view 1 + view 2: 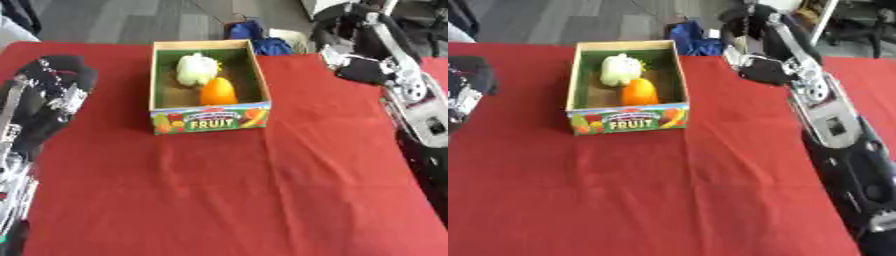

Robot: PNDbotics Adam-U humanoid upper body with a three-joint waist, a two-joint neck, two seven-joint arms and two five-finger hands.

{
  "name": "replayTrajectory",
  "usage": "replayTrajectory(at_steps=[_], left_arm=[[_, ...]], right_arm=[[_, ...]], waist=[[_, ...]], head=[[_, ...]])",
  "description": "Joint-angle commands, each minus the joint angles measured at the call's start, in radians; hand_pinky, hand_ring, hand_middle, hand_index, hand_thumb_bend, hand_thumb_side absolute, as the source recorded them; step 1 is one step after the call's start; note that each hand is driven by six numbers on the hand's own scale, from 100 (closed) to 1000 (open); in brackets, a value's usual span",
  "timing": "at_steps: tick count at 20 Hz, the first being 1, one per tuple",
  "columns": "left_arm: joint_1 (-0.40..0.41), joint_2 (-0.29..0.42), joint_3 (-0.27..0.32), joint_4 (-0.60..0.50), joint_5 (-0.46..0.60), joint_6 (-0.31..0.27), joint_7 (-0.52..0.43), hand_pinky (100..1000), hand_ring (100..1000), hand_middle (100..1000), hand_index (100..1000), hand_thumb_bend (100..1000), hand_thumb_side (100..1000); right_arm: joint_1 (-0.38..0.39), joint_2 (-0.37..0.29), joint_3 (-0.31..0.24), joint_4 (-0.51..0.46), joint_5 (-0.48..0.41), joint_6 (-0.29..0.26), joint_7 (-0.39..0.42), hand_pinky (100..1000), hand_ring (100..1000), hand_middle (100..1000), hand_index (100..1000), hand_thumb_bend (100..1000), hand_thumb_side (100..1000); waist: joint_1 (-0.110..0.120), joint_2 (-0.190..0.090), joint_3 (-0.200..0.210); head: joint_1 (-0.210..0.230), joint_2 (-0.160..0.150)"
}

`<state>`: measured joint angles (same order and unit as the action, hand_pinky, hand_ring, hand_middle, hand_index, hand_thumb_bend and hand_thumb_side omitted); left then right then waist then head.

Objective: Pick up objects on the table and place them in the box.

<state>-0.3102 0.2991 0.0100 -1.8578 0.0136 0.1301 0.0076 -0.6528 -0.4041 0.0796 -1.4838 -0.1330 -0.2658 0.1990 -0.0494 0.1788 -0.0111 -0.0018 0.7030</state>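
Note:
A cardboard box (209,121) with a "FRUIT" label stands upright at the far middle of the red table (245,190). Inside it lie a pale green vegetable (197,69) at the back and an orange fruit (218,91) in front of it. My right hand (763,70) hovers to the right of the box, level with its far end, fingers relaxed and holding nothing. My left hand (52,82) hovers at the table's left edge, well away from the box, open and empty.
The red cloth around the box shows no loose objects. My right forearm (833,130) runs along the table's right side. Beyond the far edge, behind the box, sits a blue thing (693,40) on the grey floor.

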Motion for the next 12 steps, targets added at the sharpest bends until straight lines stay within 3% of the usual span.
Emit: replayTrajectory(at_steps=[1, 6, 12], left_arm=[[0.002, 0.025, 0.014, -0.006, -0.005, -0.003, 0.01, 679, 629, 614, 710, 479, 451], [0.02, 0.024, 0.022, -0.002, -0.01, -0.005, 0.016, 674, 621, 606, 701, 470, 457], [0.032, 0.018, 0.027, 0.003, -0.011, -0.006, 0.026, 670, 614, 597, 692, 464, 460]], right_arm=[[0.055, -0.035, -0.047, -0.131, -0.077, 0.066, -0.018, 668, 591, 540, 709, 100, 251], [0.191, -0.006, -0.097, -0.213, -0.091, 0.111, -0.038, 666, 584, 526, 692, 100, 303], [0.277, 0.007, -0.123, -0.266, -0.089, 0.12, -0.048, 664, 575, 513, 683, 100, 322]], waist=[[0.001, -0.018, -0.006], [0.004, -0.016, -0.02], [0.007, -0.014, -0.033]], head=[[0.015, 0.023], [0.039, 0.04], [0.06, 0.047]])
